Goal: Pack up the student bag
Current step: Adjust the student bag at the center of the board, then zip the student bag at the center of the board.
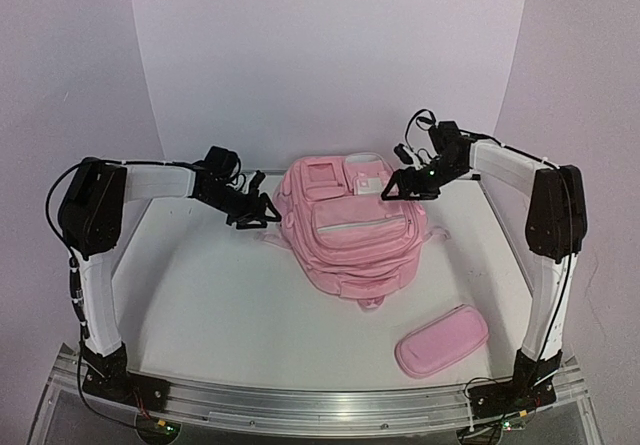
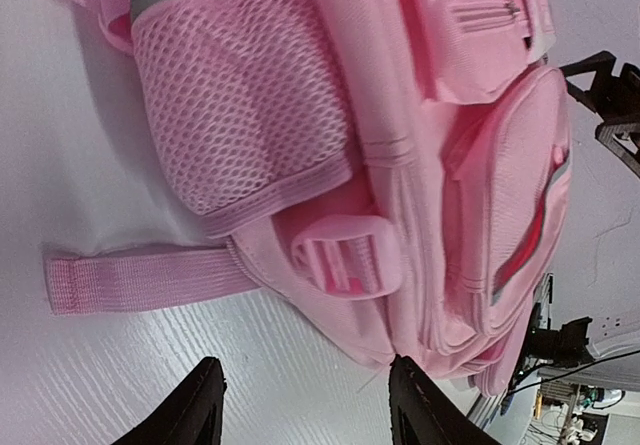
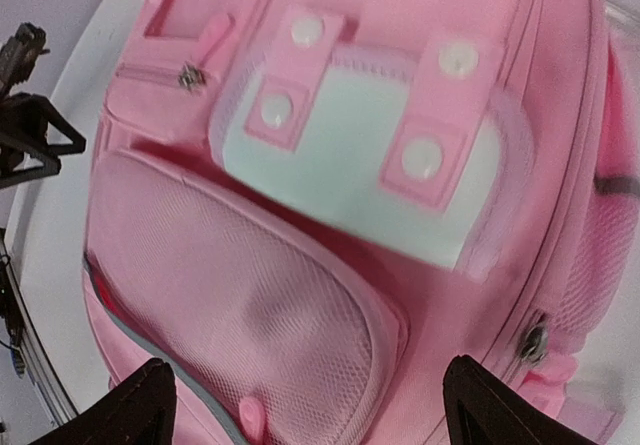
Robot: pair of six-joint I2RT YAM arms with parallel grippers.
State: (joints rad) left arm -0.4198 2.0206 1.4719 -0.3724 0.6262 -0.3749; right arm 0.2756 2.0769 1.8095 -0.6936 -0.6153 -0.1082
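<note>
left claw (image 1: 266,217) and right claw (image 1: 393,189) flank student bag (image 1: 350,240).

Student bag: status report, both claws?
Left claw open beside student bag. Right claw open over its front. Bag flat, unheld. Pencil case lies apart.

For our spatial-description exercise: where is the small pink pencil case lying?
In the top external view, the pencil case lies on the table's near right side, apart from the student bag, beside the right arm's base.

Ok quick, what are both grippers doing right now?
Left gripper: open, holding nothing, beside the bag.
Right gripper: open, holding nothing, over the bag.
</note>
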